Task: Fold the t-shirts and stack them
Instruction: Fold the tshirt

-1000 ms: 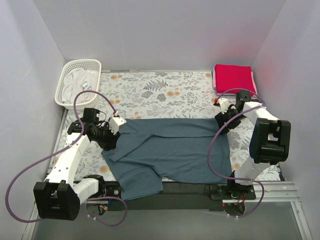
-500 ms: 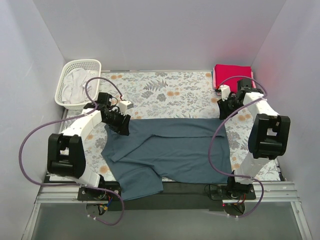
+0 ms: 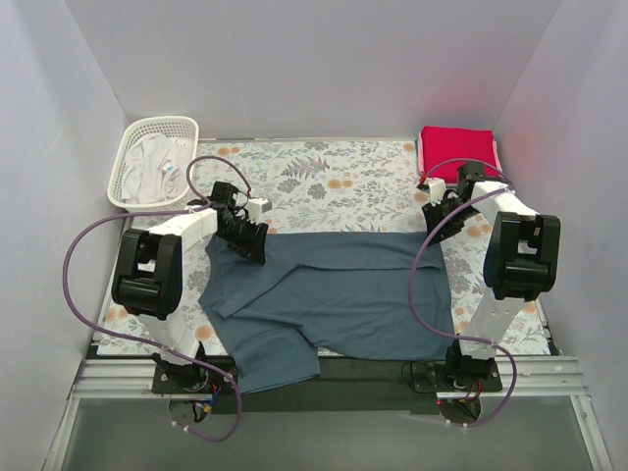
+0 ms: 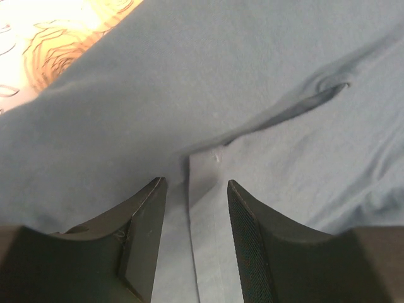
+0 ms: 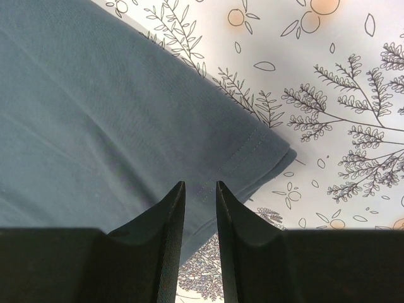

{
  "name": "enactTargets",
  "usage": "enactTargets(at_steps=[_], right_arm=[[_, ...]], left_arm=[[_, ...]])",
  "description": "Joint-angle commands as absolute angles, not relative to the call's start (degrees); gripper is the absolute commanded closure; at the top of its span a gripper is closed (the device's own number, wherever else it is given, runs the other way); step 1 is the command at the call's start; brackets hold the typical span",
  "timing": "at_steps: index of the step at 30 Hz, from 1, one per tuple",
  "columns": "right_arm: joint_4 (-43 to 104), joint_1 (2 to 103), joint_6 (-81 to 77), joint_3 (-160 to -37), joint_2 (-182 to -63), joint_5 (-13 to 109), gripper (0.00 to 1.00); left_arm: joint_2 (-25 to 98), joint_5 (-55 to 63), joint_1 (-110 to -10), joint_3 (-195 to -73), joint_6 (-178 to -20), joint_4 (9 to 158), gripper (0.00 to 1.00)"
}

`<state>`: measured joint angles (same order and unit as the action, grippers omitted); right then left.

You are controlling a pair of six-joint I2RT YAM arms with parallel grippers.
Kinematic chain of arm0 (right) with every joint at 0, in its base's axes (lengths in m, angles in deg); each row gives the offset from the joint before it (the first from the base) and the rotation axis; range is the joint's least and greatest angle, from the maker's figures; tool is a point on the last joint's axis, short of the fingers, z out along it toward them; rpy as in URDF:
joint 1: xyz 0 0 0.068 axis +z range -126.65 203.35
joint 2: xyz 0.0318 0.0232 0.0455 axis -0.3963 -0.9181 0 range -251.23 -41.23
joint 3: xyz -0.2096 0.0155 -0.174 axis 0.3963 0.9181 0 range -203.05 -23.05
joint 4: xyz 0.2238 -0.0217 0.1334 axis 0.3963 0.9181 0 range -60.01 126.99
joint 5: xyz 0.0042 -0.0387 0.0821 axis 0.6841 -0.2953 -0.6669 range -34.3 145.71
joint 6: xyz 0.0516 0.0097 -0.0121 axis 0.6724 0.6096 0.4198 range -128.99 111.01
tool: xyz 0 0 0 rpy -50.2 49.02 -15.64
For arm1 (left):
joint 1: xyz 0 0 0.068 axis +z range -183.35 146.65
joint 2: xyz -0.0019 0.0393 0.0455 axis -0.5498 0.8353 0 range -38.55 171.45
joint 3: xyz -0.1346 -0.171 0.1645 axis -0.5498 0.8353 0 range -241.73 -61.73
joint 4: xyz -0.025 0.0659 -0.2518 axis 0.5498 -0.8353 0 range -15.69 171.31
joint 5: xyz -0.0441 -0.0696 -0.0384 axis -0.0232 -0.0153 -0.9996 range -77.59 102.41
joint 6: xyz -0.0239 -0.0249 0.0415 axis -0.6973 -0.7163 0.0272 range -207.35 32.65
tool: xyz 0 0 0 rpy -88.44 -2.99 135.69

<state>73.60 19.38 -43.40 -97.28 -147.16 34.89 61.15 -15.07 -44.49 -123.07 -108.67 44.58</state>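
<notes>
The dark slate blue t-shirt (image 3: 343,294) lies spread on the floral cloth, its far edge folded over and its near left part hanging off the front edge. My left gripper (image 3: 257,242) hovers open at the shirt's far left corner. In the left wrist view (image 4: 192,183) its jaws straddle a fold edge of the blue cloth (image 4: 252,82). My right gripper (image 3: 430,208) is just above the shirt's far right corner. Its jaws (image 5: 199,186) stand a narrow gap apart over the hem (image 5: 95,113), holding nothing. The folded crimson red t-shirt (image 3: 457,152) lies at the far right on the pale pink one (image 3: 421,157).
A white lattice basket (image 3: 130,147) with white cloth in it stands at the far left corner. The grey-and-orange floral cloth (image 3: 324,182) covers the table, and also shows in the right wrist view (image 5: 341,95). Grey walls close in left, right and back.
My left arm has shifted sideways and come down at the shirt's far left corner. My right gripper has barely moved at the shirt's far right corner.
</notes>
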Motion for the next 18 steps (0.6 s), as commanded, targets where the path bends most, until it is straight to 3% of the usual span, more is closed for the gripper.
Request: enactTargets(at_steps=[1,9,12,13,16,18], right_arm=[[74.72,19.57,-43.0,-98.28,-146.96,34.17,0.68],[74.72,19.48,-43.26,-97.67,-146.26,34.17,0.69],[74.72,19.57,-43.26,-97.93,-146.43,34.26,0.7],[74.81,19.48,-43.26,-97.93,-146.52,34.26,0.7],[74.72,19.57,-43.26,-97.93,-146.61,34.35,0.7],[74.64,19.48,-43.26,-97.93,-146.52,34.61,0.7]], left_arm=[[61.02,-14.84,-45.57,-124.39,-109.76,47.12,0.58],[60.59,-16.59,-46.71,-124.92,-110.2,47.21,0.63],[59.27,-17.82,-47.33,-125.01,-110.11,46.34,0.75],[58.83,-18.26,-47.5,-125.01,-110.12,45.9,0.85],[56.55,-19.75,-47.77,-125.01,-109.85,45.02,0.98],[54.27,-21.59,-48.21,-125.01,-108.98,43.0,1.0]])
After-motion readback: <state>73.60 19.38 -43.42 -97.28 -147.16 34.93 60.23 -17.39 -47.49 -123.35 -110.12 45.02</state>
